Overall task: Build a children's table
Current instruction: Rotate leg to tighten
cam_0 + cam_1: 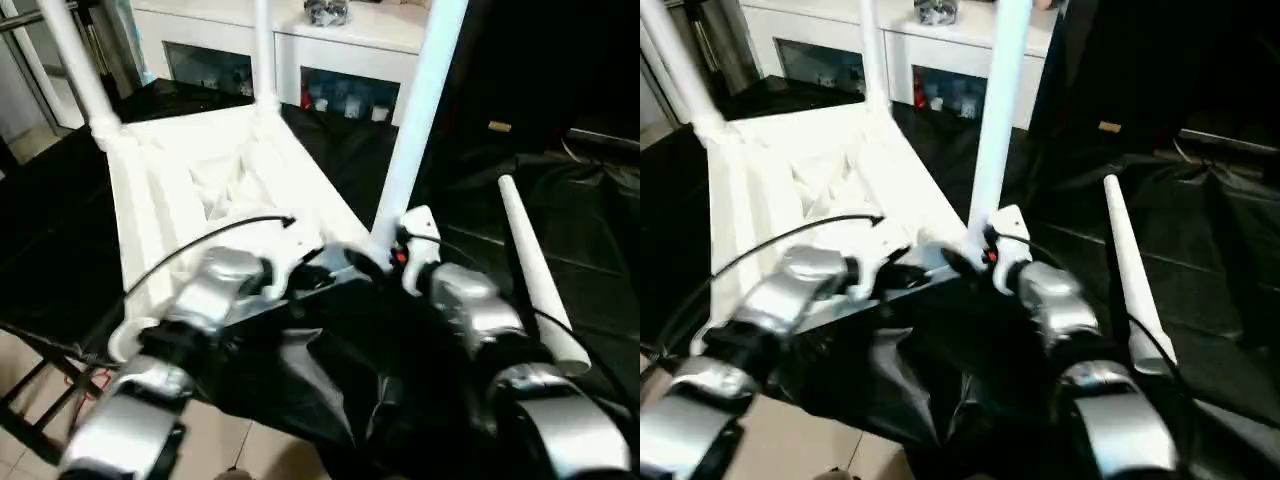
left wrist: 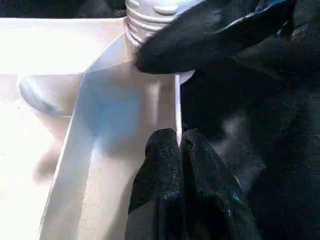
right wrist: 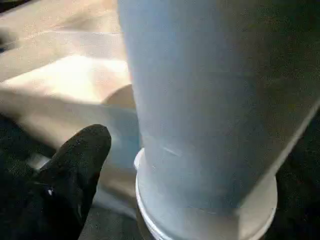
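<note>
The white tabletop (image 1: 170, 180) lies upside down on black cloth, ribbed underside up. Three white legs stand in its corner sockets: far left (image 1: 75, 65), far right (image 1: 265, 50) and near right (image 1: 415, 110). A loose leg (image 1: 535, 265) lies on the cloth to the right. My left gripper (image 2: 178, 142) is shut, pinching the thin rim of the tabletop beside the near right corner. My right gripper (image 1: 375, 255) stands open around the base of the near right leg (image 3: 200, 100). One of its fingers (image 3: 80, 160) sits a little apart from the tube.
The black cloth (image 1: 90, 230) covers the work table, and its front edge drops to a pale floor (image 1: 250, 445) near my forearms. A white cabinet (image 1: 350, 50) with glass doors stands behind. A black cable (image 1: 200, 240) runs across the tabletop to my left wrist.
</note>
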